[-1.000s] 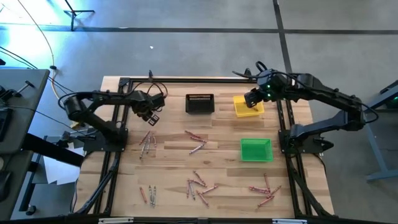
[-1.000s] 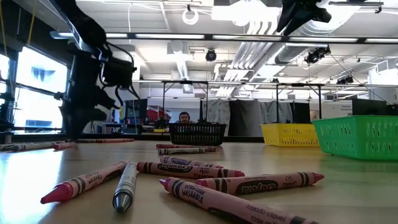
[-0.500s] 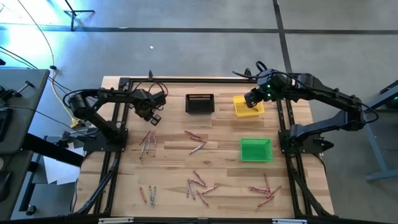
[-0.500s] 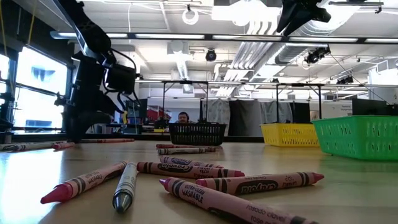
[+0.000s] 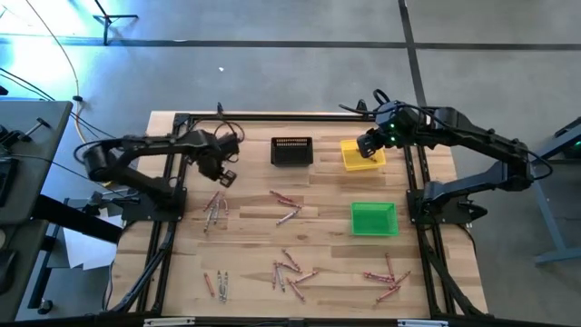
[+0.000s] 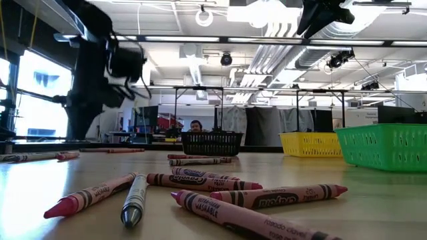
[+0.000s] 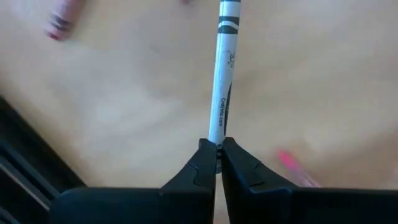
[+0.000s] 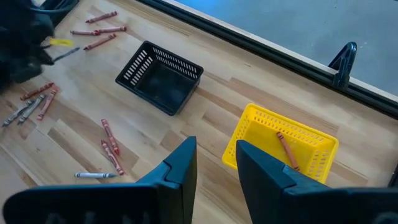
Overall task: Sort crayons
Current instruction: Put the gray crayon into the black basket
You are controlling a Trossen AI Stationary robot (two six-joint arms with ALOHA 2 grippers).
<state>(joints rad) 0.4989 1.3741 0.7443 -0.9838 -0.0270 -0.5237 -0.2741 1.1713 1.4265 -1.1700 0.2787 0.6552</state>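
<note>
The left gripper point(image 7: 217, 155) has just snapped from partly open to fully closed, and its fingers point(image 7: 200, 163) now pinch the end of a grey-white crayon point(image 7: 224, 74), which juts straight out ahead of the fingertips over the bench point(image 7: 124, 112). In the high view the arm has also shifted: the left gripper point(image 5: 221, 168) has lifted off the small pile of crayons point(image 5: 214, 207) it hung over a second ago, which now lies hidden under the arm, on the far side. In the low view the dark wrist sits higher than before. So I judge the pick made and the carry begun.

The right gripper point(image 8: 214, 158) has not moved at all. Its fingers point(image 8: 180, 163) stand partly open with nothing between them, hovering over the yellow bin point(image 5: 354, 162). One orange-brown crayon point(image 8: 287, 149) lies inside that bin, just past the fingertips. The black bin point(image 5: 291, 151) sits between the two grippers and looks empty from the right wrist view. The green bin point(image 5: 374, 219) stands on the near side of the right fingers.

Most of the sorting remains. Loose crayons lie in a middle cluster point(image 5: 286, 207), a front-left trio point(image 5: 216, 285), a front-middle heap point(image 5: 290, 271) and a front-right group point(image 5: 386, 280). The grey one in hand likely belongs in the black bin, close by the left fingers.
</note>
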